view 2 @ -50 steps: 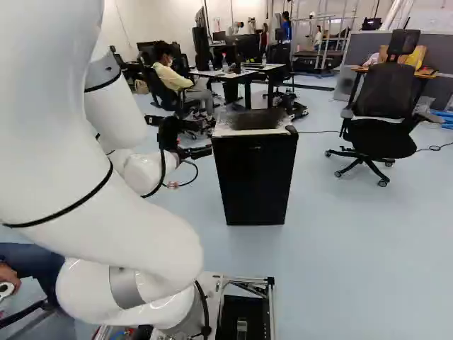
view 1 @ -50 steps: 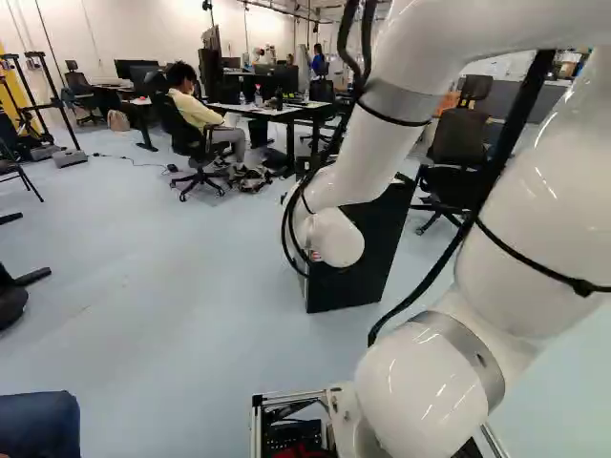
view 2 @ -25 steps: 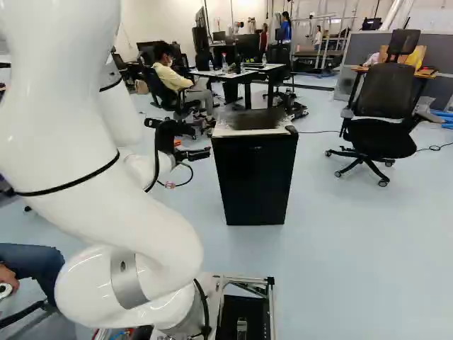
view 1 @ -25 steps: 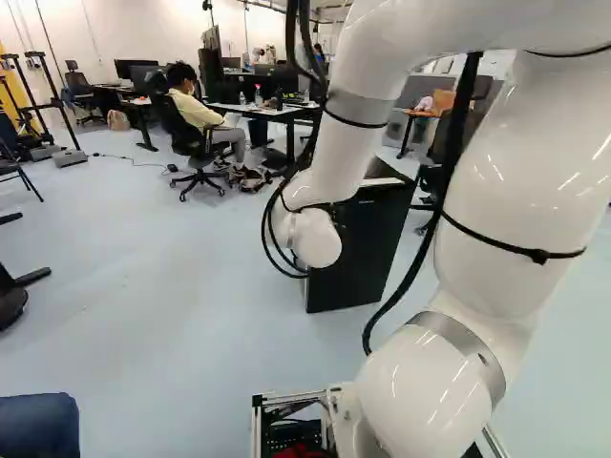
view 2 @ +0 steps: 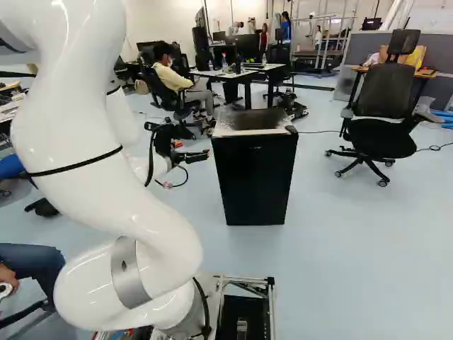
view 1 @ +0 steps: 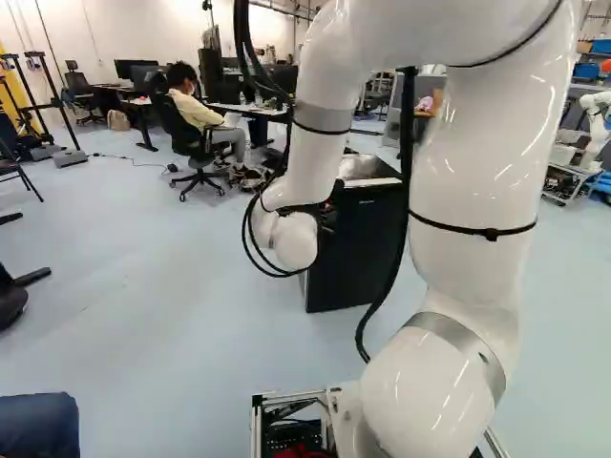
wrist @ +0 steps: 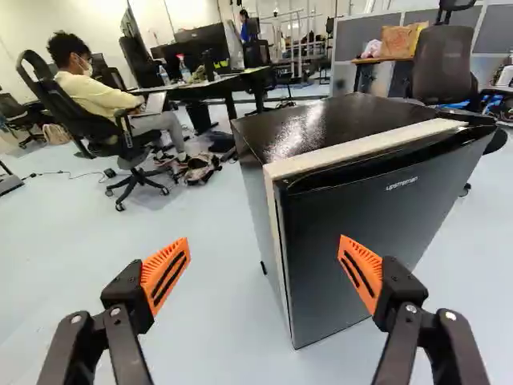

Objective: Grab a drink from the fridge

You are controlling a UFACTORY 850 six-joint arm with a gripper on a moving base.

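**Shut fridge being faced by wide, empty jaws**

Left base view: the fridge (view 1: 358, 248) is being partly covered by the arm (view 1: 291, 239). No drink is being shown; presumably it is being stored inside, behind the shut door (view 2: 255, 180).

Right base view: the jaws are being held just beside the fridge's upper left side. Whether it is being touched cannot be told from here. A knock against the cabinet is being risked, should the arm be swung sideways too soon.

Wrist view: the jaws are being held wide apart, nothing being gripped between the orange pads (wrist: 166, 275). The door's near upright edge is being seen ahead, between them. A slip is being invited by the smooth front: if the seam is missed, the pads could be dragged off. If a push is applied instead of a pull, the whole fridge could be shoved along the floor (wrist: 212, 337).
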